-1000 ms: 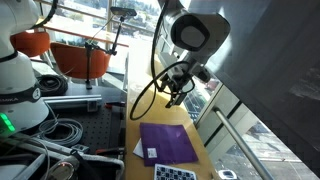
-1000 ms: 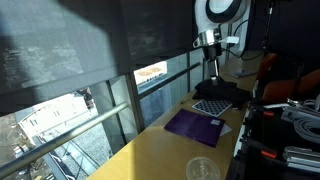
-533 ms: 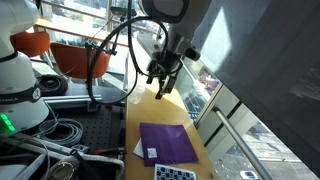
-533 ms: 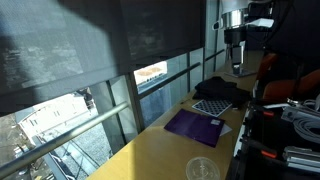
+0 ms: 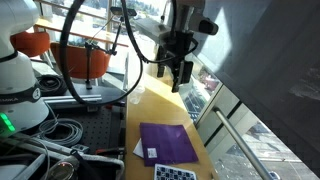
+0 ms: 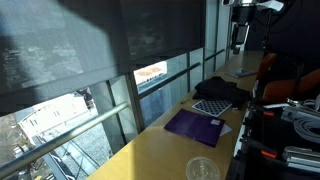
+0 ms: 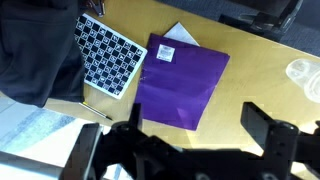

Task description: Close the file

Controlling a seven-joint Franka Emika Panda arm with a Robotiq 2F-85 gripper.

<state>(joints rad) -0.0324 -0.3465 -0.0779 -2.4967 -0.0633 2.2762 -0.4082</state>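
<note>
The purple file lies flat and shut on the wooden table in both exterior views (image 5: 167, 141) (image 6: 193, 125) and in the wrist view (image 7: 180, 82). A white sheet corner (image 7: 180, 32) sticks out from under one edge. A small white label sits on its cover. My gripper (image 5: 177, 76) (image 6: 240, 38) hangs high above the table, well clear of the file. In the wrist view its two dark fingers (image 7: 195, 128) are spread apart with nothing between them.
A black-and-white checkered card (image 7: 108, 55) (image 6: 211, 106) lies beside the file, with a black cloth (image 7: 35, 60) (image 6: 225, 90) past it. A clear plastic cup (image 6: 201, 169) (image 7: 300, 70) stands on the table's other end. Window railing runs along one table edge; cables and equipment along the other.
My arm has risen and swung away from the table, the gripper climbing higher in both exterior views. The file has not moved.
</note>
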